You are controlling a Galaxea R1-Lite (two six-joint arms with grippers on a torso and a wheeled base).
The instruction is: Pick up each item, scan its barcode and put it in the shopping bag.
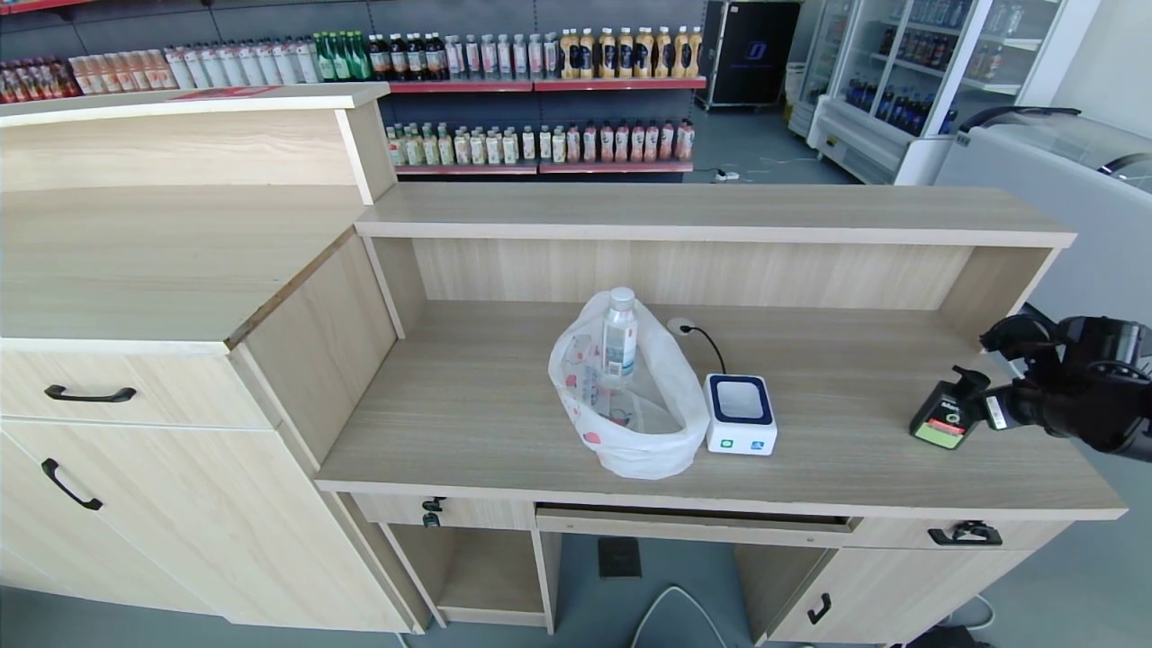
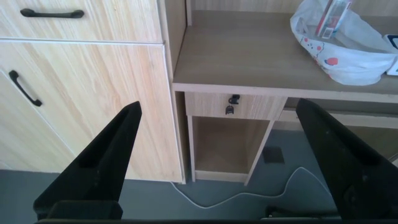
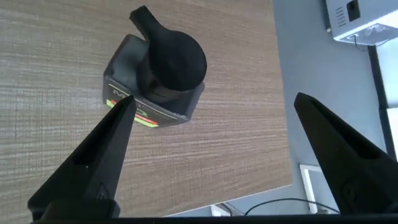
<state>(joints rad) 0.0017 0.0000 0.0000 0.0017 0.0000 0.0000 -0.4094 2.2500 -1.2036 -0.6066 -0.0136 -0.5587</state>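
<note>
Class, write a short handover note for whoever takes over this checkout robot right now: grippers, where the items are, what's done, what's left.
The left gripper is open and empty, above counter height.
The right gripper is open beside the dark bottle at the counter's right end, not gripping it.
The water bottle stands in the bag, next to the scanner, so that one looks done.
Left to do: grasp the dark bottle, scan it, bag it.

One shopping bag (image 1: 650, 450) stands on the single surface (image 1: 450, 414), with one clear bottle (image 1: 619, 337) upright inside it. One white scanner (image 1: 740, 414) sits just right of the bag. One dark bottle (image 1: 938, 427) with a black cap stands at the far right. Whether the bag holds more cannot be told.
</note>
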